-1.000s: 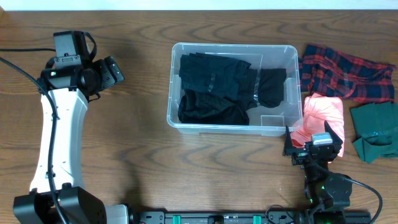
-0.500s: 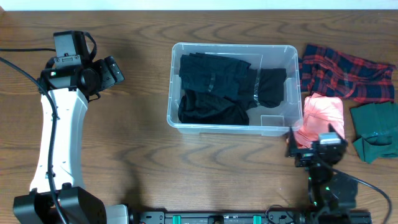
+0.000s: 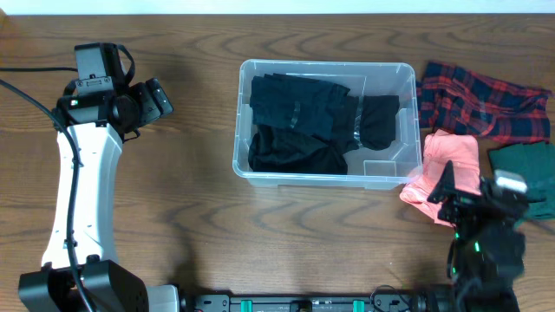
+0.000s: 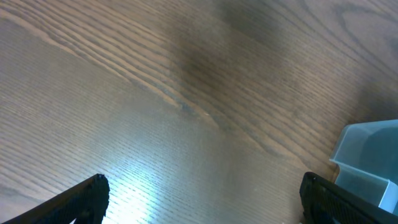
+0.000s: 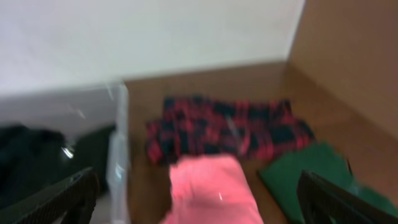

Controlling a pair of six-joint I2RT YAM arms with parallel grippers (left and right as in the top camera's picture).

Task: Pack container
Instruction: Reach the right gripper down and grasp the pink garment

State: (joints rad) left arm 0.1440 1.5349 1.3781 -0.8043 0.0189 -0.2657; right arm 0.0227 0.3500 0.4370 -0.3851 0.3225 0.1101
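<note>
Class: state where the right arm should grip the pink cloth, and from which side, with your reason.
Probably pinch the pink cloth near its middle from straight above: it lies limp and flat on the table, and the container wall crowds its left edge.

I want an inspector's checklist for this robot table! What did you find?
Surface: brown wooden table.
Job's things: clear rectangular plastic bin, holding black clothes.
Clutter: red plaid cloth, pink cloth and dark green cloth, all on the table to the right of the bin.
Grippers: left gripper, jaws open, holding nothing, over the wood; right gripper, jaws open, holding nothing, by the pink cloth.
Cables: black cable beside the left arm.
Surroundings: white wall behind the table.
</note>
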